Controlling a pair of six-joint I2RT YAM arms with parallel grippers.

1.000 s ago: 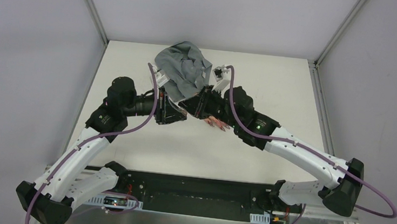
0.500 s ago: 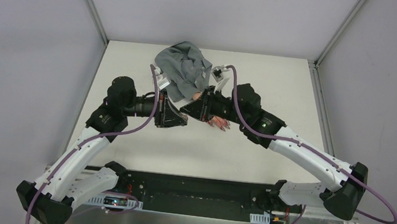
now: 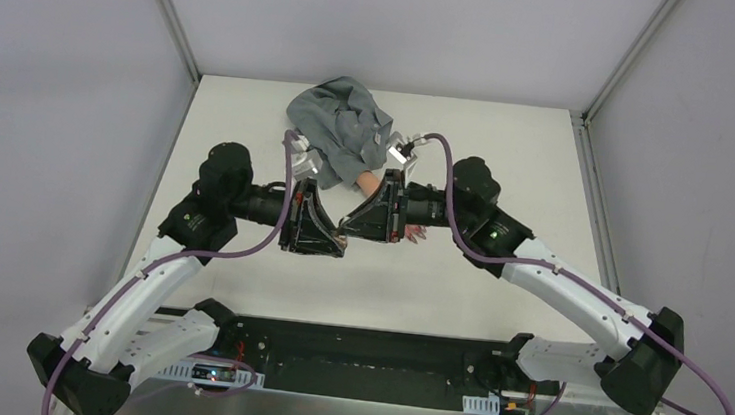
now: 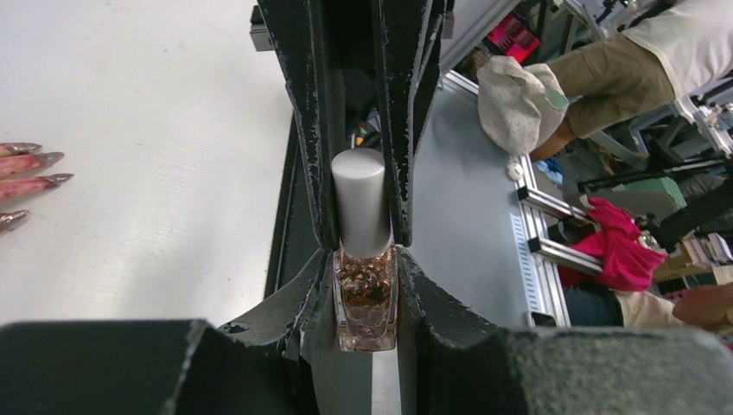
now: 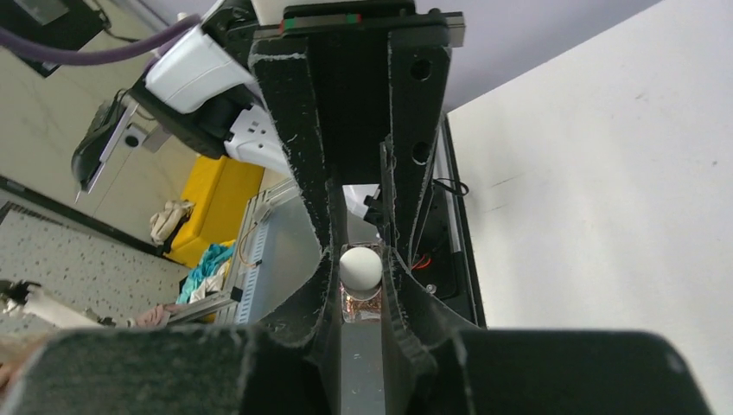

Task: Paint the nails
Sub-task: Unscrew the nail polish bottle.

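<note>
The nails (image 3: 415,234) are recorded unpainted by the brush at this point; judged step: uncapping.

Top view. The nails lie on the surface (image 3: 508,160) at the tips of the fake hand (image 3: 370,180), whose grey sleeve (image 3: 340,130) reaches toward the far edge. They are partly hidden behind the right end effector (image 3: 352,224). Over the last second both end effectors have been brought off the hand, toward the near side, and turned tip to tip. The left end effector (image 3: 339,237) now meets the right one just beside the fingers.

Left wrist view. The polish bottle (image 4: 366,298) is clamped by its glass body between the left end effector's fingers. Its cap (image 4: 359,197) is flanked closely by the right arm's fingers. The nails are seen at the left border, apart from the bottle.

Right wrist view. The cap is seen end-on and is pinched between the right end effector's fingers, with the glass just behind it.

Interpretation. The bottle is held from both ends, so the cap is probably about to be twisted off. No brush is exposed yet. Slippage of the small bottle during twisting is noted as the main risk.
</note>
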